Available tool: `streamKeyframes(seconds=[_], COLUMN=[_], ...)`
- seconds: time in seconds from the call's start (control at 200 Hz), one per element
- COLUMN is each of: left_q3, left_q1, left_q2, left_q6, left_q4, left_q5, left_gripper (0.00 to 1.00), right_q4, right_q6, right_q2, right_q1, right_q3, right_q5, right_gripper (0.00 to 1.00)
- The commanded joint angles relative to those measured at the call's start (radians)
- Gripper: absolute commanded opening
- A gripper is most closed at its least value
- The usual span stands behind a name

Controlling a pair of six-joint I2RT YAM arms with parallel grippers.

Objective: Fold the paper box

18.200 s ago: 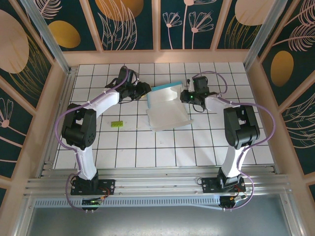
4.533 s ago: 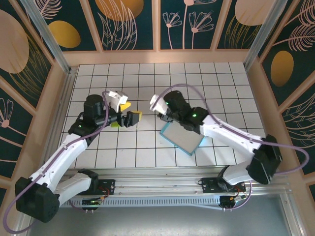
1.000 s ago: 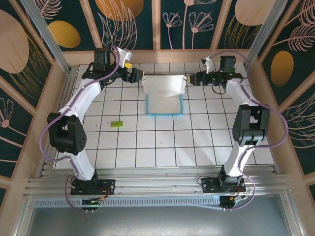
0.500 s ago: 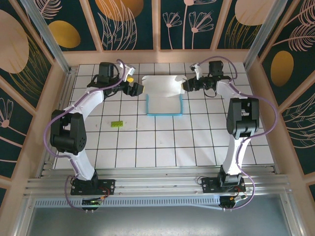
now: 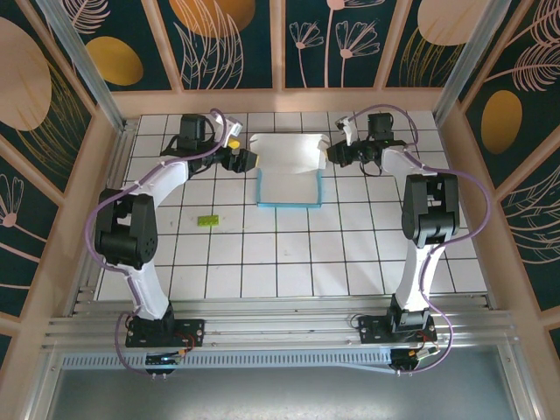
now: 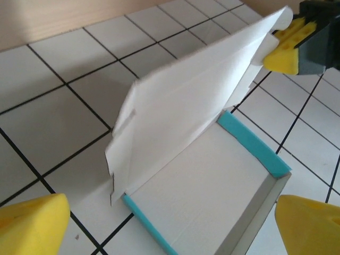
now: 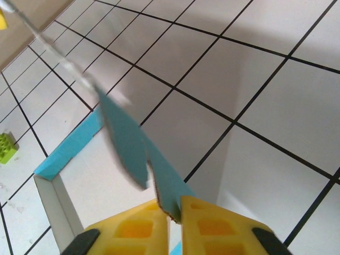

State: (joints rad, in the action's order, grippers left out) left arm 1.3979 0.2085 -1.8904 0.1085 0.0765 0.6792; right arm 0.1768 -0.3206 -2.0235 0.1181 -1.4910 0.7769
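Top, left-wrist and right-wrist views of a white tiled desk [image 5: 367, 236] inside a walled enclosure, with two arms reaching from the near edge toward the far middle. The left arm [image 5: 153, 188] comes in from the left and the right arm [image 5: 426, 206] from the right, their wrists facing each other across the paper box [image 5: 289, 171]. The paper box lies in the far middle of the desk, between the two grippers. Its white base is flat on the tiles, low teal edges run along its near and right sides, and a wide white panel stands up along its far side. In the left-wrist view that panel [image 6: 202, 133] leans over the base, and teal strips show at both ends of the base. The right gripper [image 5: 331, 151] is at the right end of the upright panel. In its own wrist view, the right gripper [image 7: 172, 223] has its yellow pads [image 7: 218, 231] drawn nearly together, pinching a teal-faced flap [image 7: 127, 143] of the box between them. The left gripper [image 5: 242, 150] is just beside the left end of the panel with its jaws spread wide. Its two yellow pads [image 6: 32, 223] sit at opposite lower corners of its wrist view, and whether they touch the card cannot be told. A small lime-green block [image 5: 207, 221] lies on the tiles to the near left, well apart from the box.
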Motion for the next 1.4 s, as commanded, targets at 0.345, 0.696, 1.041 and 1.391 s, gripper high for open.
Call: streamKeyframes(seconds=[0.345,0.696,1.041,1.391], left_q3=[0.105,0.497,0.597,0.673], left_q1=[-0.003,-0.041,-0.073,-0.073], left_q2=[-0.06,-0.318,-0.415,-0.489], left_q6=[0.204,0.726,0.801,0.555], left_q4=[0.01,0.421,0.456,0.34], left_q5=[-0.131,0.165,0.23,0.253], left_gripper=[0.88,0.92,0.9,0.63], right_q4=[0.097,0.188,0.205,0.199], right_q6=[-0.151,-0.311,-0.351,-0.357], right_q2=[0.014,0.015,0.017,0.016], right_q1=[0.024,0.032,0.044,0.045], right_q3=[-0.037,-0.082,-0.097,-0.094], right_q5=[-0.041,-0.052,-0.032,-0.053], right_gripper=[0.03,0.01,0.0,0.0])
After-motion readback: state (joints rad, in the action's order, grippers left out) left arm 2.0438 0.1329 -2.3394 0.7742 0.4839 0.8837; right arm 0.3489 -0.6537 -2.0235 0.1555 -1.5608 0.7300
